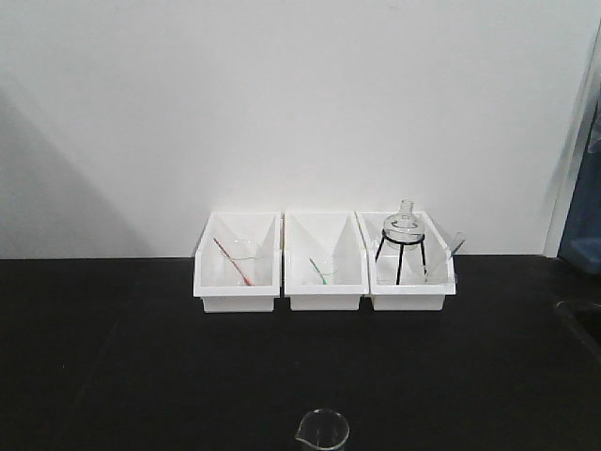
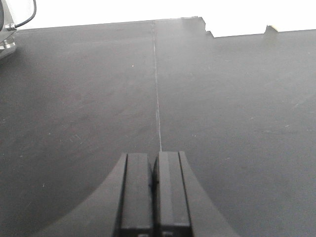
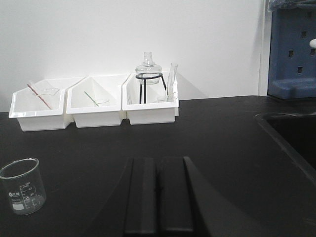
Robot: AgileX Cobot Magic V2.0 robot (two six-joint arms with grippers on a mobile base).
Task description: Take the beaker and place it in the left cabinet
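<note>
The beaker (image 1: 322,430) stands upright near the front edge of the counter (image 1: 141,357), probably for easy reach, while the left tool (image 2: 154,159) and right tool (image 3: 158,165) sit pinched together, empty, before any pick.

Both closed, empty: left gripper (image 2: 154,164), right gripper (image 3: 158,167)

The left gripper (image 2: 153,162) consists of two matte black, flat-faced rectangular fingers (image 2: 137,190) seated in a black housing whose shoulders curve outward at each side. The right gripper (image 3: 157,167) is identical in colour and form: black bar-shaped fingers (image 3: 142,197), flared black housing.
</note>
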